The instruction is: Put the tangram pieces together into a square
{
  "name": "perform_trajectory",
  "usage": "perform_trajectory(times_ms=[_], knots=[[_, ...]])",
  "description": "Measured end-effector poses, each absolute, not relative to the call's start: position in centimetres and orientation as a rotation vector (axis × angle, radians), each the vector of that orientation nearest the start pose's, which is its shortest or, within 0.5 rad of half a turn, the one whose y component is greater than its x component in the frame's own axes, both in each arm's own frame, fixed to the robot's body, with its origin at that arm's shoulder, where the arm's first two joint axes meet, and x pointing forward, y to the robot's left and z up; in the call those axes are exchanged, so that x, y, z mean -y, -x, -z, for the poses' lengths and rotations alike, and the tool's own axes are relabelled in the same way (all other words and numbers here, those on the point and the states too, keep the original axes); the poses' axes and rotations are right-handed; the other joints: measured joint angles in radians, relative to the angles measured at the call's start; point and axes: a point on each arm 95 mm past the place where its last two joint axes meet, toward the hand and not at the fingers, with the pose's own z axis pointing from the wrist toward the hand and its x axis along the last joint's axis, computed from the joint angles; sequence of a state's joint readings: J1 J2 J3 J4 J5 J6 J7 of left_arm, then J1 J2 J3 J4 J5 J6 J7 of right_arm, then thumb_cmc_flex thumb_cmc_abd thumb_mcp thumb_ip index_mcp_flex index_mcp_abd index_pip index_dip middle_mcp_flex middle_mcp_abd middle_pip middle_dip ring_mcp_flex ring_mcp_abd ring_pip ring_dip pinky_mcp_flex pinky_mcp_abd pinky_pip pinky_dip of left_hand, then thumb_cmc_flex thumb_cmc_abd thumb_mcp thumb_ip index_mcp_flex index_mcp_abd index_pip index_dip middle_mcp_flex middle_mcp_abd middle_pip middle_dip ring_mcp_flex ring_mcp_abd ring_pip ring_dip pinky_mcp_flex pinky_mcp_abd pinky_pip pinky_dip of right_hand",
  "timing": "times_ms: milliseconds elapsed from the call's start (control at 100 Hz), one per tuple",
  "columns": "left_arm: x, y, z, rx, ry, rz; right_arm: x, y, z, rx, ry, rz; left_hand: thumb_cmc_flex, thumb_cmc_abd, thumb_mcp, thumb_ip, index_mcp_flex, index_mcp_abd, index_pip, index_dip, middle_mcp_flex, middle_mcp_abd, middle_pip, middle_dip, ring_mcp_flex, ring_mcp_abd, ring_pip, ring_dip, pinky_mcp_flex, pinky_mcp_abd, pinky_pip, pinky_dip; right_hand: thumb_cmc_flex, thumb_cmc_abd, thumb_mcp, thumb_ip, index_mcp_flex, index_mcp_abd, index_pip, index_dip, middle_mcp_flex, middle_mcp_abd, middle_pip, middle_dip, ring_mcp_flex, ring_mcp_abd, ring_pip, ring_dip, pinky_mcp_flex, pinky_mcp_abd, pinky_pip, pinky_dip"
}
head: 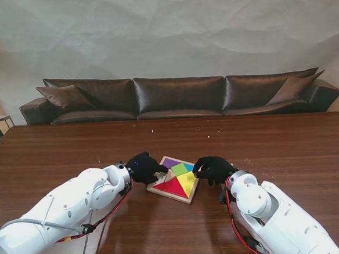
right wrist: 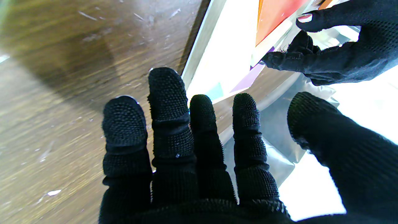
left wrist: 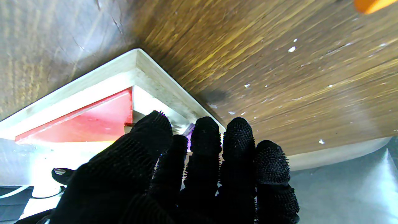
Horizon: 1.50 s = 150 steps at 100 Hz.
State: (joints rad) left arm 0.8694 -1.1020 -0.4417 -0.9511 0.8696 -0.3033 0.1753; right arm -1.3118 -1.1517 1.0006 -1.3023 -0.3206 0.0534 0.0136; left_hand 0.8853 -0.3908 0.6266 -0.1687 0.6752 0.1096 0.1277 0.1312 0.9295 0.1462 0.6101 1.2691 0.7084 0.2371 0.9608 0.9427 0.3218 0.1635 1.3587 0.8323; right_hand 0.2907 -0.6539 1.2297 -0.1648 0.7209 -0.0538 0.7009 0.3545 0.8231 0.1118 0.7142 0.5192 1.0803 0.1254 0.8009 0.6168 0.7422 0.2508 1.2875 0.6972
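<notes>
A shallow wooden tray (head: 189, 197) holding coloured tangram pieces sits on the dark wooden surface (head: 276, 148), between two black-gloved robot hands and close to the robot. Inside its pale frame, a large red triangle (head: 171, 188) fills the near left part, a yellow triangle (head: 188, 182) lies beside it on the right, a green piece (head: 179, 169) sits at the centre, a purple piece (head: 171, 162) occupies the far corner and a sliver of blue (head: 189, 167) shows on the far right. The left robot hand (head: 144, 167) rests at the tray's left edge, its fingers (left wrist: 206, 133) held close together and bent down over the frame beside the red triangle; whether they pinch a piece cannot be told. The right robot hand (head: 213, 168) sits at the tray's right edge, its fingers (right wrist: 164, 90) bent and slightly apart with the thumb held wide, gripping nothing visible. Pale specks dot the surface around the tray. A dark brown leather sofa (head: 179, 97) with cushions at both ends stands behind the surface against a plain light wall. No brand, label or writing can be read anywhere.
</notes>
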Motion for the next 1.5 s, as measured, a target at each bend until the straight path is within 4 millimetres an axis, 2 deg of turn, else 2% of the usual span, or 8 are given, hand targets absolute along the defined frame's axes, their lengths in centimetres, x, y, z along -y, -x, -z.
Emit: perform_trajectory(times_ms=[390, 580, 730, 1000, 1500], knots=[[5.9, -49.8, 36.7, -2.079, 0.734, 1.462, -3.0, -45.1, 36.8, 1.546, 2.291, 2.025, -0.001, 0.011, 0.0, 0.0, -0.022, -0.009, 0.001, 0.0, -0.002, 0.0, 0.004, 0.0, -0.001, 0.0, 0.001, 0.0, -0.01, 0.0, 0.0, 0.0, 0.0, 0.0, 0.0, 0.0, 0.0, 0.0, 0.0, 0.0, 0.0, 0.0, 0.0, 0.0, 0.0, 0.0, 0.0, 0.0, 0.0, 0.0, 0.0, 0.0], [5.8, -50.0, 35.5, -2.022, 0.736, 1.5, -3.0, -45.2, 36.8, 1.546, 2.292, 2.025, 0.0, 0.011, 0.0, 0.0, -0.022, -0.01, 0.002, 0.0, -0.002, 0.0, 0.023, 0.0, -0.001, 0.0, 0.014, 0.001, -0.01, 0.0, 0.0, 0.003, 0.0, 0.0, 0.0, 0.0, 0.0, 0.0, 0.0, 0.0, 0.0, 0.0, 0.0, 0.0, 0.0, 0.0, 0.0, 0.0, 0.0, 0.0, 0.0, 0.0], [6.4, -49.5, 35.2, -2.044, 0.717, 1.517, -2.9, -45.0, 36.5, 1.541, 2.292, 2.028, 0.009, 0.011, -0.001, 0.0, -0.021, -0.035, 0.007, 0.0, -0.002, 0.0, 0.023, 0.0, -0.001, 0.0, 0.015, 0.001, -0.01, 0.0, 0.0, 0.011, 0.0, 0.0, 0.0, 0.0, 0.0, 0.0, 0.0, 0.0, 0.0, 0.0, 0.0, 0.0, 0.0, 0.0, 0.0, 0.0, 0.0, 0.0, 0.0, 0.0], [7.4, -48.6, 35.4, -2.1, 0.702, 1.532, -3.0, -44.9, 36.5, 1.541, 2.289, 2.029, 0.012, 0.011, -0.002, 0.0, -0.021, -0.058, 0.008, 0.001, -0.002, 0.0, 0.024, 0.013, -0.001, 0.0, 0.016, 0.002, -0.01, 0.0, 0.0, 0.012, 0.0, 0.0, 0.0, 0.0, 0.0, 0.0, 0.0, 0.0, 0.0, 0.0, 0.0, 0.0, 0.0, 0.0, 0.0, 0.0, 0.0, 0.0, 0.0, 0.0], [7.8, -48.4, 35.9, -2.156, 0.721, 1.508, -2.9, -44.7, 36.1, 1.53, 2.293, 2.035, 0.023, 0.011, -0.014, 0.0, -0.02, -0.059, 0.02, 0.015, -0.002, 0.0, 0.036, 0.041, -0.001, 0.0, 0.04, 0.016, -0.01, 0.0, 0.0, 0.026, 0.0, 0.0, 0.0, 0.0, 0.0, 0.0, 0.0, 0.0, 0.0, 0.0, 0.0, 0.0, 0.0, 0.0, 0.0, 0.0, 0.0, 0.0, 0.0, 0.0]])
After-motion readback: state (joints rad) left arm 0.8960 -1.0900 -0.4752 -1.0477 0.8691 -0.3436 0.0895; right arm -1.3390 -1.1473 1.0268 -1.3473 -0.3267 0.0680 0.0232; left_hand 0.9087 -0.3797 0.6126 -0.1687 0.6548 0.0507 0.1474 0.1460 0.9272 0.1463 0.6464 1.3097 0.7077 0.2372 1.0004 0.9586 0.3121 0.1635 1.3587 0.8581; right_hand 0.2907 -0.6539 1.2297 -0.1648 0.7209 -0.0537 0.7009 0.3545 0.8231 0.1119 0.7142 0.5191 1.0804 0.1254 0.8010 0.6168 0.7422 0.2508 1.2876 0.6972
